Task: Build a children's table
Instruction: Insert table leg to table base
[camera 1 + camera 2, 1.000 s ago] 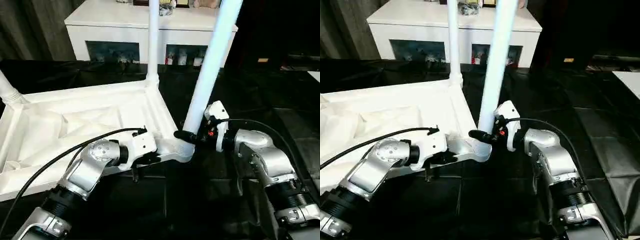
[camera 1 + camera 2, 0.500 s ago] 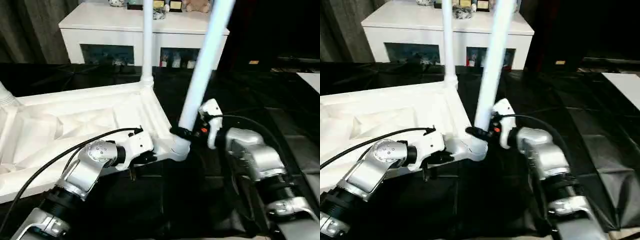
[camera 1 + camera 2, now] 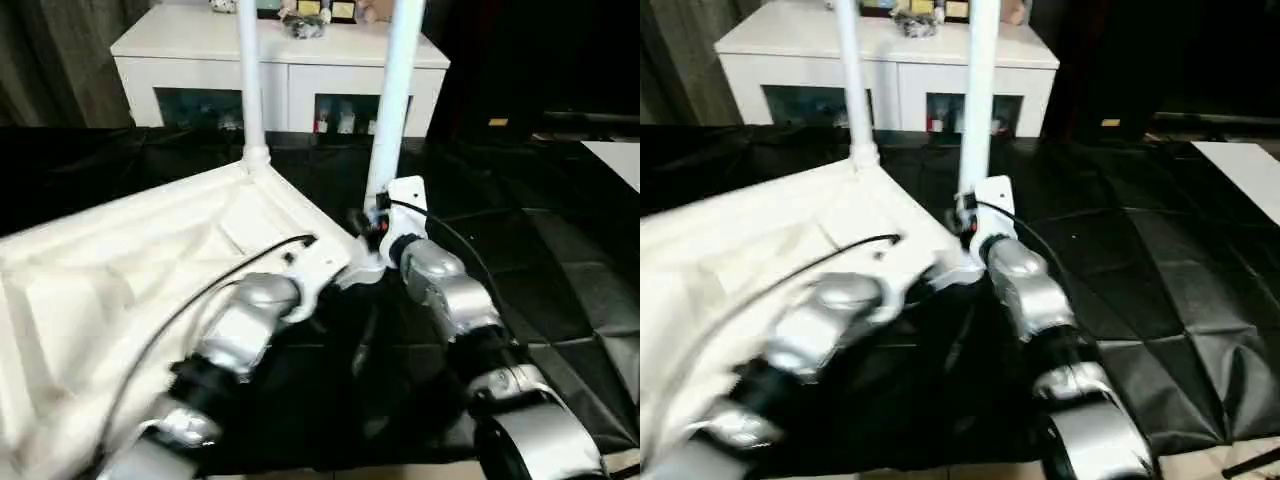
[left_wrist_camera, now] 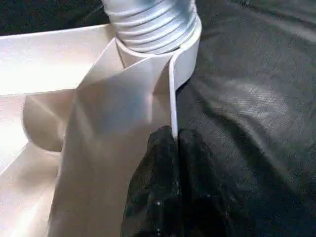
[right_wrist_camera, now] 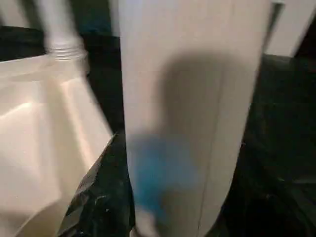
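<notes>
The table top (image 3: 150, 270) lies upside down on a black sheet (image 3: 560, 250), ribbed underside up and tilted, its far edge toward a white cabinet (image 3: 280, 70). Two legs stand in its corner sockets: the far leg (image 3: 249, 90) at the back corner, and the near leg (image 3: 395, 100) at the corner nearest the grippers, close to upright. The right gripper (image 3: 372, 222) is closed around the near leg low down, just above the socket; in the right wrist view a black finger (image 5: 101, 197) lies against the side of that leg, which fills the space between the jaws. The left gripper (image 4: 175, 143) is pinched shut on the thin rim of the top right beside that same socket (image 4: 153, 29), its two black fingers (image 4: 148, 187) pressed one on each side of the white edge, with the leg's threaded foot seated in the socket just beyond. Both silver forearms meet at this corner
</notes>
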Motion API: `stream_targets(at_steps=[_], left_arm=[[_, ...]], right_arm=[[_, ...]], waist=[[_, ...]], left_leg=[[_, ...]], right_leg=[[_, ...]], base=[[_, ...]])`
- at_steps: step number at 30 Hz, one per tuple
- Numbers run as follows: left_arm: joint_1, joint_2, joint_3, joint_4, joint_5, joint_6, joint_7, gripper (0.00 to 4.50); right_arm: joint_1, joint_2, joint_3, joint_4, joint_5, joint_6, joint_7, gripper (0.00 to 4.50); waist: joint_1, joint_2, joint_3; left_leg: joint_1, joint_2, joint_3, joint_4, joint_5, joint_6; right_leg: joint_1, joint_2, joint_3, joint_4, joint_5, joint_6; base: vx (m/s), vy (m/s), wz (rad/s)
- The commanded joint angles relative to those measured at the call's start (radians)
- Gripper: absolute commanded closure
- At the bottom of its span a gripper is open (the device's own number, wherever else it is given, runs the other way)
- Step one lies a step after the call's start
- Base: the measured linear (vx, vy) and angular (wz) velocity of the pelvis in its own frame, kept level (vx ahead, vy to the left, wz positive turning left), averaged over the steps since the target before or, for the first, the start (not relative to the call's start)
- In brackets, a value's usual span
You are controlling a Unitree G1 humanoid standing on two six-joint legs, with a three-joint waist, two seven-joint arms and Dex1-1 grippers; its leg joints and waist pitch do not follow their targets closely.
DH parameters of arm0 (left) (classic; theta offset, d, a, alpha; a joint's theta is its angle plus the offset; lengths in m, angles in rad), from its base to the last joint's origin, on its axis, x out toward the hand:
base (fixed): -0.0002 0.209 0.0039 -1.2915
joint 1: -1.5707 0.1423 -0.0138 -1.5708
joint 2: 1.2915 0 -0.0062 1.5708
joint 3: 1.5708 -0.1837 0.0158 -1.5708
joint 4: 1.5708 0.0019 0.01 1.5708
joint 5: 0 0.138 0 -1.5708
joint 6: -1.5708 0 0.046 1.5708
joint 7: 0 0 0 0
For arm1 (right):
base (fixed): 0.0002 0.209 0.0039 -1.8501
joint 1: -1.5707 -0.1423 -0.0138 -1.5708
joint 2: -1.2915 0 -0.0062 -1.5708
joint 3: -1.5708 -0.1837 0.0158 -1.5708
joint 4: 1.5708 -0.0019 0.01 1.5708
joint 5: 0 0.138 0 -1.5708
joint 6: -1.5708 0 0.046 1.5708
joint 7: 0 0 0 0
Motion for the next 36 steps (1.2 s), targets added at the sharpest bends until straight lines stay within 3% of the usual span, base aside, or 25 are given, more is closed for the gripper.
stream_targets(at_steps=[1,5,7,14,16,19,21,22,24,30,33,36], left_arm=[[-0.029,0.006,-0.013,-0.009,-0.004,-0.016,-0.002,4.50],[-0.025,0.038,-0.016,-0.010,0.007,-0.028,-0.012,4.50],[-0.023,0.061,-0.015,-0.008,0.015,-0.036,-0.018,4.50],[-0.024,0.089,-0.016,0.000,0.012,-0.073,-0.022,4.50],[-0.008,0.139,-0.033,-0.012,0.005,-0.174,-0.079,4.50],[0.012,0.194,-0.053,-0.028,0.001,-0.235,-0.148,4.50],[0.031,0.241,-0.066,-0.046,-0.010,-0.290,-0.218,4.50],[0.051,0.284,-0.070,-0.067,-0.036,-0.357,-0.299,4.50],[0.057,0.324,-0.070,-0.071,-0.039,-0.399,-0.335,4.50],[0.047,0.375,-0.043,-0.041,-0.072,-0.484,-0.375,4.50],[0.044,0.388,-0.037,-0.031,-0.076,-0.508,-0.385,4.50],[0.043,0.402,-0.038,-0.009,-0.062,-0.535,-0.384,4.50]], right_arm=[[0.059,-0.006,-0.005,0.125,-0.015,0.055,-0.034,2.67],[0.051,-0.003,-0.012,0.149,-0.018,0.043,-0.048,2.67],[0.038,0.001,-0.023,0.180,-0.022,0.013,-0.052,2.67],[0.042,0.016,-0.030,0.143,-0.013,-0.066,-0.004,2.67],[0.078,0.010,-0.027,0.032,0.020,-0.129,0.101,2.67],[0.115,-0.012,-0.014,-0.073,0.053,-0.140,0.210,2.67],[0.150,-0.036,-0.014,-0.161,0.100,-0.113,0.302,2.67],[0.187,-0.068,-0.016,-0.250,0.157,-0.077,0.398,2.67],[0.231,-0.116,-0.009,-0.338,0.207,-0.050,0.503,2.67],[0.322,-0.223,-0.015,-0.454,0.275,-0.003,0.694,2.67],[0.354,-0.259,-0.015,-0.487,0.289,0.012,0.752,2.67],[0.387,-0.299,-0.009,-0.514,0.293,0.019,0.798,2.67]], waist=[[0.003,0.014,-0.028],[0.012,0.013,-0.030],[0.010,0.013,-0.030],[0.008,0.015,-0.027],[0.010,0.014,-0.029],[0.012,0.016,-0.031],[0.014,0.016,-0.030],[0.017,0.020,-0.028],[0.019,0.024,-0.030],[0.033,0.026,-0.032],[0.040,0.024,-0.032],[0.041,0.017,-0.028]], left_leg=[[0.007,0.047,-0.020,-0.098,-0.336,-0.023],[0.008,0.047,-0.014,-0.095,-0.298,-0.018],[-0.002,0.047,-0.017,-0.098,-0.278,-0.019],[0.001,0.050,-0.019,-0.102,-0.315,-0.027],[-0.001,0.050,-0.017,-0.101,-0.297,-0.020],[-0.006,0.054,-0.018,-0.100,-0.238,-0.001],[-0.007,0.053,-0.013,-0.095,-0.204,0.026],[-0.006,0.054,-0.013,-0.094,-0.185,0.043],[-0.004,0.057,-0.012,-0.092,-0.145,0.057],[0.005,0.056,-0.003,-0.080,-0.041,0.086],[0.005,0.056,-0.002,-0.077,-0.027,0.096],[0.001,0.055,-0.002,-0.077,-0.055,0.097]], right_leg=[[0.015,-0.063,0.031,-0.077,-0.237,-0.167],[0.017,-0.063,0.031,-0.075,-0.198,-0.177],[0.026,-0.065,0.031,-0.070,-0.184,-0.180],[0.022,-0.064,0.030,-0.075,-0.240,-0.167],[0.024,-0.065,0.032,-0.074,-0.210,-0.167],[0.033,-0.066,0.032,-0.062,-0.113,-0.189],[0.039,-0.066,0.033,-0.059,-0.077,-0.215],[0.040,-0.067,0.034,-0.059,-0.059,-0.225],[0.043,-0.066,0.034,-0.050,-0.003,-0.243],[0.045,-0.064,0.031,-0.033,0.133,-0.296],[0.046,-0.066,0.032,-0.030,0.149,-0.301],[0.050,-0.070,0.033,-0.035,0.090,-0.293]], base=[[0.000,0.000,0.00],[0.000,0.000,0.00],[0.000,0.000,0.00],[0.000,0.000,0.00],[0.000,0.000,0.00],[0.000,0.000,0.00],[0.000,0.000,0.00],[0.000,0.000,0.00],[0.000,0.000,0.00],[0.000,0.000,0.00],[0.000,0.000,0.00],[0.000,0.000,0.00]])
